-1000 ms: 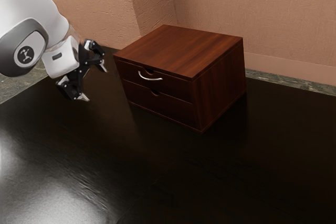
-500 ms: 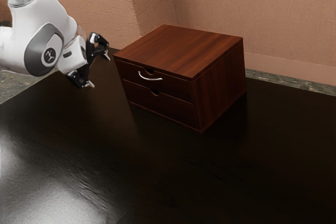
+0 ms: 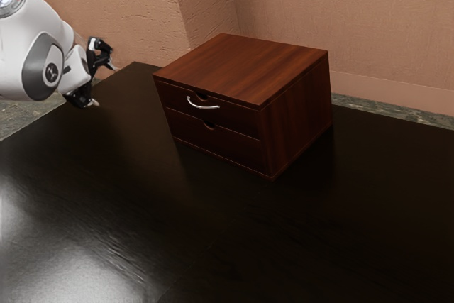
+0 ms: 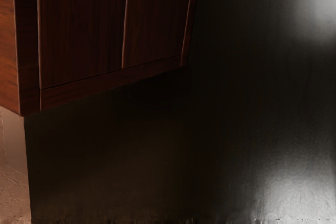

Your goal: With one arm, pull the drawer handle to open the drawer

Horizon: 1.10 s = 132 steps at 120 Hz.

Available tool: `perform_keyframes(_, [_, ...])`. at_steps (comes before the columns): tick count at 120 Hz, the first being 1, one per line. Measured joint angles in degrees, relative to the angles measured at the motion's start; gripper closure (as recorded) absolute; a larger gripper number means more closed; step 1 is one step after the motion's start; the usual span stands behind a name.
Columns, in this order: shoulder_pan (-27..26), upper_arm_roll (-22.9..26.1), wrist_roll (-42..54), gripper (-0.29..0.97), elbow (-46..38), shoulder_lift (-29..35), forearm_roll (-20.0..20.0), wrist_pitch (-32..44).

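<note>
A dark wooden cabinet (image 3: 245, 97) with two drawers stands on the black table (image 3: 213, 232). The top drawer (image 3: 213, 108) carries a curved silver handle (image 3: 202, 103) and sits flush with the front, as does the lower drawer (image 3: 216, 140). My gripper (image 3: 99, 76) hangs open and empty at the exterior view's left, well apart from the handle. In the wrist view the cabinet's front (image 4: 105, 30) lies ahead of the hand, with the glossy table (image 4: 236, 129) below.
Pink walls (image 3: 340, 12) close the corner behind the cabinet, with a stone strip (image 3: 397, 108) along their base. The table stretches wide and bare in front of the cabinet and toward the exterior view's right.
My arm has drawn back toward the exterior view's left and a little upward, taking the open gripper farther from the cabinet. The drawers have not moved.
</note>
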<state>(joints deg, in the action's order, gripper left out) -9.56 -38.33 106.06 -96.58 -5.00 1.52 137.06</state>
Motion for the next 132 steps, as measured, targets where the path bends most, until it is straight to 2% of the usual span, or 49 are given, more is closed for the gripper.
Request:
perform_keyframes(27, [2.24,0.85,2.31,0.00,2.26,-2.38,-4.65,0.96])
perform_keyframes(70, [4.07,1.52,4.74,0.00,5.27,-7.17,-8.43,1.36])
perform_keyframes(88, [4.10,3.65,5.40,0.00,6.31,-8.48,-9.40,1.41])
perform_keyframes(122, [3.60,8.24,6.09,0.22,6.74,-8.63,-10.09,1.37])
perform_keyframes(132, [3.73,8.51,6.35,0.28,6.75,-8.41,-12.37,0.73])
